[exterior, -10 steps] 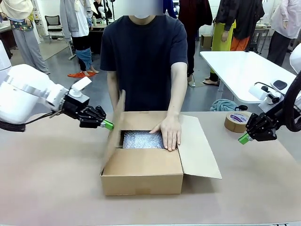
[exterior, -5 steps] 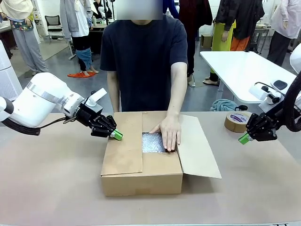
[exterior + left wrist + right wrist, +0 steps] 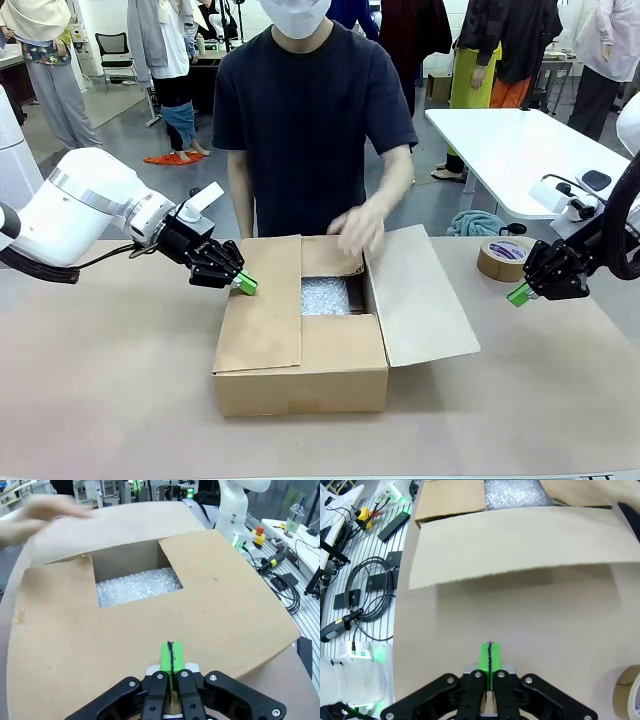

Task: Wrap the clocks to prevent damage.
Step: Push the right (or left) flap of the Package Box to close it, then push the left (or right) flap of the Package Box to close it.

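A cardboard box (image 3: 300,375) stands mid-table with bubble wrap (image 3: 325,296) showing inside; the clocks are hidden. Its left flap (image 3: 262,305) lies folded down over the opening, and my left gripper (image 3: 244,284) is shut with its green tips against that flap's outer edge. From the left wrist, the shut fingers (image 3: 170,659) rest on the flap (image 3: 210,605), with bubble wrap (image 3: 137,585) beyond. The right flap (image 3: 420,295) is tilted up and outward. The person's hand (image 3: 357,227) hovers above the box's far side. My right gripper (image 3: 519,293) is shut and empty, off the box's right; in its wrist view (image 3: 490,656) it faces the right flap (image 3: 520,545).
A roll of brown tape (image 3: 503,258) lies at the right rear of the table, close to my right gripper. A white table (image 3: 520,150) stands behind on the right. Bare tabletop (image 3: 110,380) spreads left and in front of the box.
The left flap went from upright to folded flat, with my left gripper following it inward. The person's hand lifted off the bubble wrap, and the right flap rose. The right arm stayed still.
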Available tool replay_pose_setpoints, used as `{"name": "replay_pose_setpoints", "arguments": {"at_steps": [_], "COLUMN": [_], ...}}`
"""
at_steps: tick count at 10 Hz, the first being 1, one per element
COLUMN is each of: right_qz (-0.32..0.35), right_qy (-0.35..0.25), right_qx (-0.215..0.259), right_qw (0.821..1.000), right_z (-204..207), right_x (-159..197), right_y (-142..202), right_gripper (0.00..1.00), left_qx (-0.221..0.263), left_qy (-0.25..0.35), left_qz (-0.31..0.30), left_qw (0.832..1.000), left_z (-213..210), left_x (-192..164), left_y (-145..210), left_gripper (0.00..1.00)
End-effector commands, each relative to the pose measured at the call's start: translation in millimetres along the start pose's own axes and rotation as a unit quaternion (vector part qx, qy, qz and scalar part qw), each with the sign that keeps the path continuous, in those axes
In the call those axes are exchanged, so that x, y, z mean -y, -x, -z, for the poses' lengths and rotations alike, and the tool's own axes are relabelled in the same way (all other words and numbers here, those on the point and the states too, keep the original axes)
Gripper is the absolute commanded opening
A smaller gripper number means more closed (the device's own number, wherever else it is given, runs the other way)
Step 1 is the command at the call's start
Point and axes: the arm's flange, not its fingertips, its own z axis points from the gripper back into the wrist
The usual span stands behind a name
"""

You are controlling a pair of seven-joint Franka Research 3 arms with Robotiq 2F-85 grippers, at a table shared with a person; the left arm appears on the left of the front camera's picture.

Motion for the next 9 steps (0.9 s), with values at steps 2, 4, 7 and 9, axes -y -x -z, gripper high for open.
{"name": "replay_pose_setpoints", "arguments": {"at_steps": [2, 4, 7, 9], "right_qz": [-0.008, -0.008, -0.008, 0.0], "right_qy": [-0.002, -0.002, -0.002, 0.0], "right_qx": [0.011, 0.011, 0.011, 0.0], "right_qw": [1.0, 1.0, 1.0, 1.0], "right_z": [0.1, 0.1, 0.1, 0.0], "right_x": [-0.3, -0.3, -0.3, 0.0], "right_y": [0.2, 0.2, 0.2, 0.0], "right_gripper": [0.01, 0.01, 0.01, 0.01], "left_qx": [0.002, 0.002, 0.002, 0.002], "left_qy": [0.006, 0.006, 0.006, 0.006], "left_qz": [-0.003, -0.003, -0.003, -0.003], "left_qw": [1.0, 1.0, 1.0, 1.0], "left_z": [3.7, 3.7, 3.7, 3.7], "left_x": [-3.3, -3.3, -3.3, -3.3], "left_y": [4.1, 4.1, 4.1, 4.1], "left_gripper": [0.0, 0.0, 0.0, 0.0]}}
